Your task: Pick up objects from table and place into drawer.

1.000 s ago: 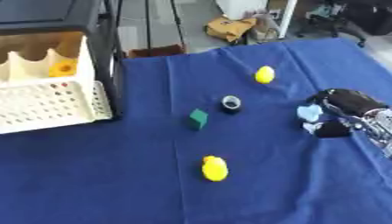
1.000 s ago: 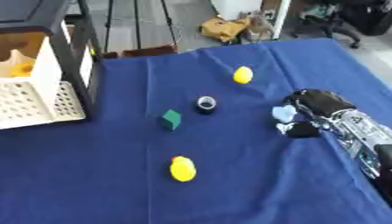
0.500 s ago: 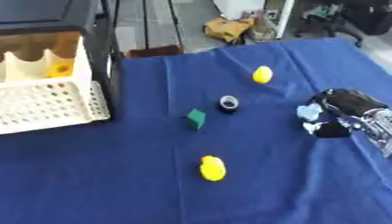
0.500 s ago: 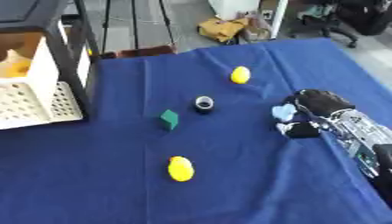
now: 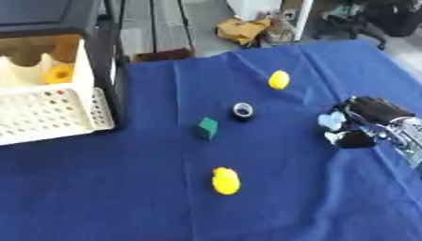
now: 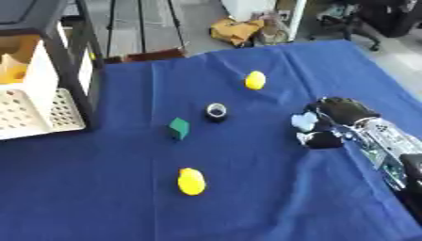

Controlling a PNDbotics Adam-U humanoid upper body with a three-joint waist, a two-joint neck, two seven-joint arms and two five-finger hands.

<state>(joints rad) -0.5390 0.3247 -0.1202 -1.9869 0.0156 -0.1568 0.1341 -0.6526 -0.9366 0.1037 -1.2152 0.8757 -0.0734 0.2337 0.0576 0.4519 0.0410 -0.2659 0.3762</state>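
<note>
Pale-blue object in right hand, orientation unclear

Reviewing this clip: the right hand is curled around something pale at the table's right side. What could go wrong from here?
The right hand seems to hold the pale blue object only at its fingertips, so it might slip during the carry. The white drawer sits far left; crossing could brush the black ring or green block. A yellow item already occupies the drawer.
</note>
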